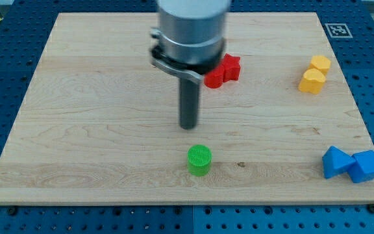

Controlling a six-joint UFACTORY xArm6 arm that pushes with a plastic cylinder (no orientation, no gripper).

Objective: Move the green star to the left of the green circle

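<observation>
The green circle (199, 160) stands on the wooden board (96, 130) near the view's bottom centre. My tip (188, 126) rests on the board a short way above the circle and slightly to its left, with a clear gap between them. No green star shows in the camera view; the arm's grey body (190, 32) covers part of the board's top centre.
Two red blocks (224, 70) sit together just right of the rod, partly hidden by the arm. Two yellow blocks (314, 73) sit at the upper right. Two blue blocks (351, 164) sit at the lower right near the board's edge.
</observation>
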